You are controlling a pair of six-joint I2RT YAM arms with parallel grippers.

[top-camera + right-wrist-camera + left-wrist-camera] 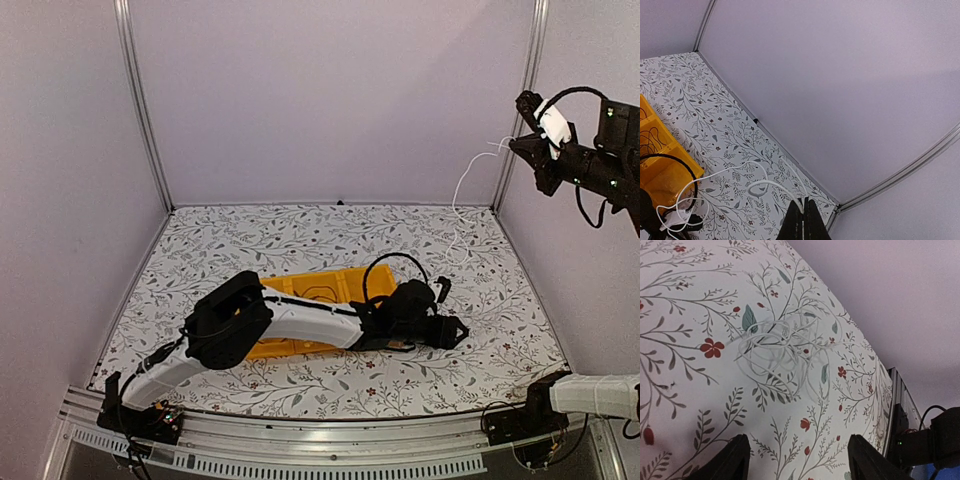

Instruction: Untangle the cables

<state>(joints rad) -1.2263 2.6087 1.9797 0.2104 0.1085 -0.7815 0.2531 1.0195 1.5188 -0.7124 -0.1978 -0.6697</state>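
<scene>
Top view: the right gripper [516, 146] is raised high up by the right wall, pinched onto the white cable [461, 186]. The cable hangs down from it in the air above the table [250, 235]. The left arm is stretched low across the table, past the yellow bin [300, 290], with the left gripper [460, 332] down near the cable's hanging end.

Left wrist: the fingers [732, 457] are spread wide with nothing in them. The loose end of the white cable hangs as a messy coil [785, 357] above the table, straight ahead of the fingers and not yet between them. So the left arm is clearly the nearer one to the tangle.

Right wrist: the jaws are clamped on the cable, which runs down and left, hanging in the air. Some thin dark wires [649, 140] sit in the bin.
</scene>
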